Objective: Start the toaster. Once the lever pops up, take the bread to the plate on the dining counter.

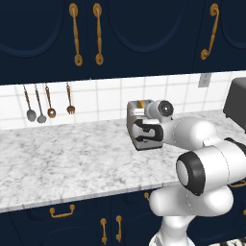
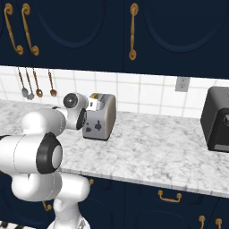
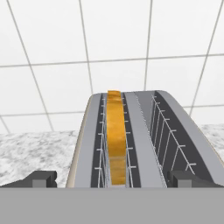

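1. Left base view: the toaster point(image 1: 142, 126) is sitting on the marbled worktop point(image 1: 62, 161) close to the tiled wall, with a sliver of the bread point(image 1: 141, 104) showing orange at its top. The arm is reaching in from the lower right, and its wrist is covering the toaster's near end, so the gripper itself is being hidden here. A row of utensils point(image 1: 48, 103) is hanging on the wall well to the left, and a dark appliance point(image 1: 235, 103) is standing at the right edge.

2. Right base view: the toaster point(image 2: 100, 117) is showing its narrow face with the small dark controls, and the arm's wrist is hanging just beside its left end. The dark appliance point(image 2: 218, 119) is standing well apart to the right.

3. Hand view: the gripper point(image 3: 112, 179) is looking along the toaster's point(image 3: 144, 140) top, its two fingertips point(image 3: 39, 179) standing spread as wide as they go, one left of the body and one over the right slot, holding nothing. The bread point(image 3: 115, 140) is sitting upright in the left slot; the right slot is empty.

4. Risks, as I judge them: the lever is not showing in the hand view, so a downward push may be landing on the toaster's top edge or on the bread instead. With the fingers straddling only the bread's slot, a sideways drift could be shoving the light toaster along the worktop or tipping it. Reaching for the slice before the pop-up could be crushing it.
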